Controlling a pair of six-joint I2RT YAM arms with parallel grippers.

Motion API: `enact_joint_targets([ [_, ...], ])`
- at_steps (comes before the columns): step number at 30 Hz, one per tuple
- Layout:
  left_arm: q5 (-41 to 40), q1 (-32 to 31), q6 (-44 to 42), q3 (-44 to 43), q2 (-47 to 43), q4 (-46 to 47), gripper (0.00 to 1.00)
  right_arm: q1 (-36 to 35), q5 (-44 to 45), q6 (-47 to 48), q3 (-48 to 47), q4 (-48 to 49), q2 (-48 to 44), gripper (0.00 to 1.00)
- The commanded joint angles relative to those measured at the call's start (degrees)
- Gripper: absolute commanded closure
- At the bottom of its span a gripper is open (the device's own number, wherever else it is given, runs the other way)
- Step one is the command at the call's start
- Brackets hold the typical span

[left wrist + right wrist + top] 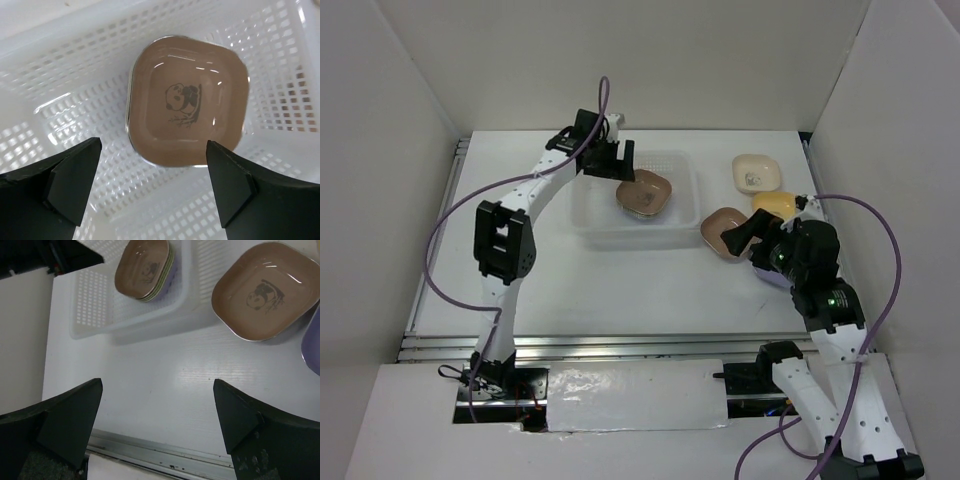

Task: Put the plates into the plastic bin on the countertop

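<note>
White countertop (620, 290) between white walls (650, 60). The plastic bin (590, 215) sits far centre and holds a stack of plates (643, 195). The left gripper (612, 160) hangs over it, jaws apart and empty. The right gripper (745, 240), likewise spread and empty, is nearer the loose brownish-pink plate (718, 228) just to its left. That plate lies flat and rounded-square, with no marked long axis.

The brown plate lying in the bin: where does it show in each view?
Top external: brown plate upper centre, inside the bin.
Left wrist: plate at centre, on top of the stack.
Right wrist: plate at top, left of centre.
Shared landmark: the bin.
</note>
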State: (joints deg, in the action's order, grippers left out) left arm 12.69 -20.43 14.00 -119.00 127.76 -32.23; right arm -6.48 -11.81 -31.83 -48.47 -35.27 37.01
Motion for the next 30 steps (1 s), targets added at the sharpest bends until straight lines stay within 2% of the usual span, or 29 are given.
enact_joint_targets([
  [1, -6.07, -1.63, 3.30, 0.34, -12.59, 1.99, 0.01, 0.59, 5.91, -3.31, -0.32, -0.24, 1.47, 0.00],
  [4, -10.91, -3.74, 7.78, 4.11, -18.06, 0.42, 0.01, 0.86, 13.37, -6.57, 2.23, 0.37, 3.58, 0.00],
  [6, -11.81, -4.79, 12.09, 8.58, -25.70, 1.72, 0.01, 0.94, 17.06, -7.97, 4.42, 0.98, 6.39, 0.00],
  [7, -12.42, -6.45, 13.67, 14.79, -31.64, 2.69, 0.01, 1.12, 17.96, -8.85, 5.39, 2.38, 8.23, 0.00],
  [9, -14.69, -8.04, 14.91, 23.32, -37.12, 4.01, 0.01, 1.21, 20.15, -10.78, 7.51, 3.97, 10.26, 0.00],
  [13, -20.50, -11.74, 16.58, 31.71, -48.89, 0.25, 0.01, 1.56, 20.16, -14.21, 10.32, 9.33, 15.44, 0.00],
  [17, -22.26, -13.32, 16.32, 41.71, -56.73, -2.57, 0.01, 1.56, 21.75, -19.65, 12.34, 13.19, 19.32, 0.00],
  [26, -25.43, -13.94, 13.25, 50.79, -68.96, -11.01, 0.01, -0.02, 26.05, -25.12, 11.38, 19.97, 32.31, 0.04],
  [30, -25.96, -13.77, 11.58, 54.04, -72.47, -11.37, 0.01, -0.46, 27.98, -27.48, 9.71, 21.29, 36.89, 0.11],
])
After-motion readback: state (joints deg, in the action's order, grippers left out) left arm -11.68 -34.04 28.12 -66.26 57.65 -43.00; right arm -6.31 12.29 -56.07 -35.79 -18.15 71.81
